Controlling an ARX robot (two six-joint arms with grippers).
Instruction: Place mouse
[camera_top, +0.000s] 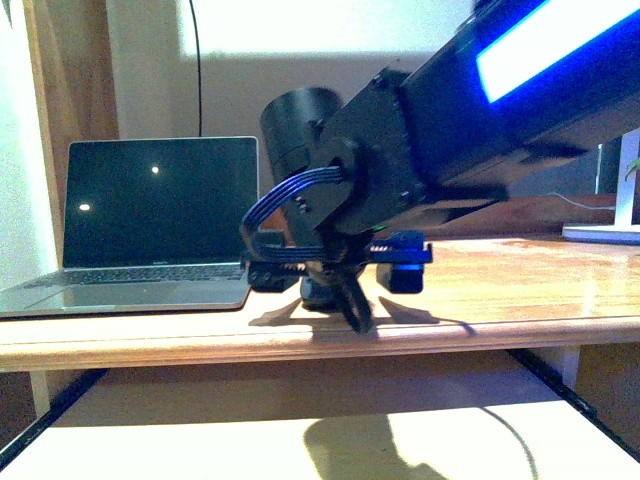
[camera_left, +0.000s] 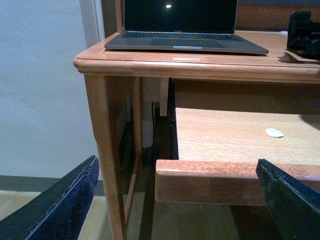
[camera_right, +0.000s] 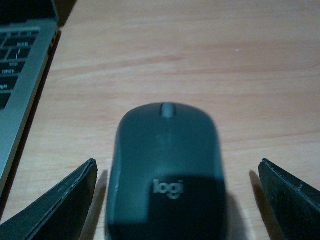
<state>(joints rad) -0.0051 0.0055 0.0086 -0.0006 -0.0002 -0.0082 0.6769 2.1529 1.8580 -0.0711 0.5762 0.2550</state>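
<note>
The dark grey mouse (camera_right: 167, 165) lies flat on the wooden desk top (camera_right: 200, 60), its "logi" mark facing the right wrist camera. My right gripper (camera_right: 176, 167) is open, one finger on each side of the mouse with a gap to both. In the front view the right gripper (camera_top: 345, 300) is low over the desk's front edge, just right of the laptop, and hides most of the mouse (camera_top: 316, 294). My left gripper (camera_left: 176, 165) is open and empty, low in front of the desk's pull-out shelf (camera_left: 210, 180). The left arm does not show in the front view.
An open laptop (camera_top: 150, 225) with a dark screen stands on the left of the desk (camera_top: 500, 290); its edge (camera_right: 20, 105) is close beside the mouse. A white lamp base (camera_top: 605, 232) sits at the far right. A small pale disc (camera_left: 274, 132) lies on the shelf.
</note>
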